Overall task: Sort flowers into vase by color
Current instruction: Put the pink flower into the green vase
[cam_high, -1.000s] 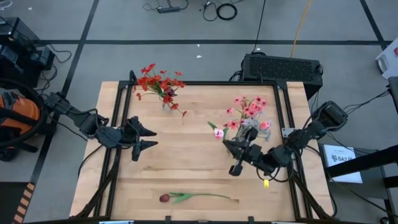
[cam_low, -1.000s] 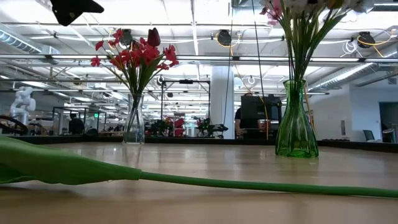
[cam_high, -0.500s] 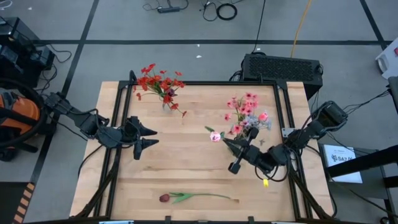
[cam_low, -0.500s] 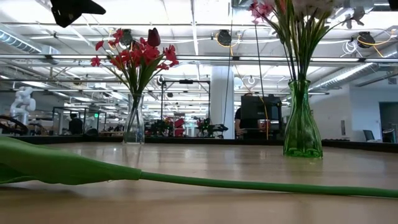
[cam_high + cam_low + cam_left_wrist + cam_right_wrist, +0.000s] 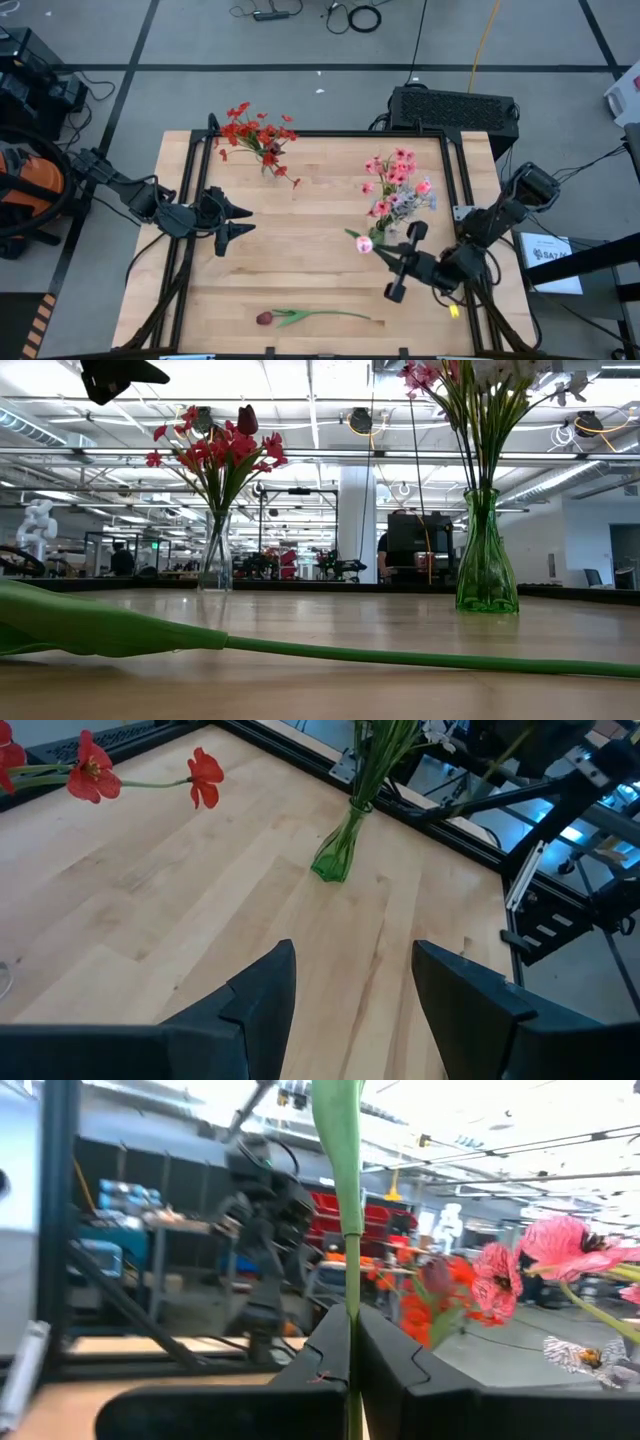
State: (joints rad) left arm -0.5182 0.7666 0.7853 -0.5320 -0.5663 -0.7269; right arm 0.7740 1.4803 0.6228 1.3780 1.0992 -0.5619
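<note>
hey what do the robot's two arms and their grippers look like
Both arms are dark, nearly black, built of jointed segments with thin black cables running along them. The left gripper and the right gripper each end in two angular matte black fingers. A small yellow mark shows by the right arm.

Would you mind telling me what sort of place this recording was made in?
Most likely a large open robotics lab or workshop: a wooden table in a black metal frame on a taped concrete floor, cables and equipment cases around it, and long ceiling lights over rows of workstations behind.
</note>
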